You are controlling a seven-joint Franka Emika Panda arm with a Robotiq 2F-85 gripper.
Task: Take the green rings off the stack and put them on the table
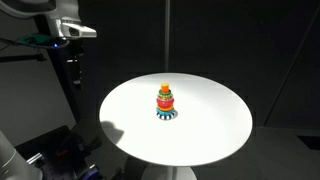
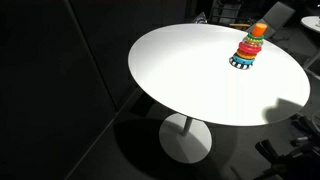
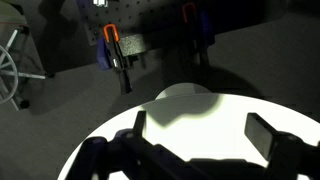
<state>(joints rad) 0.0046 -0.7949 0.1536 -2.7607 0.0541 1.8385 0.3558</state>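
The stack [image 1: 166, 102] stands upright near the middle of the round white table [image 1: 215, 135]; it also shows in an exterior view [image 2: 248, 48]. It has a blue-and-white base, red and orange rings and an orange-yellow top. A thin green ring band [image 1: 166, 104] sits high in the stack and also shows as a green band [image 2: 246, 49]. My gripper [image 3: 200, 132] is open and empty, high above the table's edge and well away from the stack. In an exterior view the gripper end of the arm [image 1: 70, 30] hangs at the upper left. The stack is not in the wrist view.
The table [image 2: 190, 70] stands on a white pedestal [image 2: 185, 140] against dark surroundings. In the wrist view, orange-handled clamps [image 3: 113, 45] are fixed to the edge of a dark bench top and a white wire frame [image 3: 12, 70] stands at the left. Dark equipment [image 1: 60, 155] sits beside the table.
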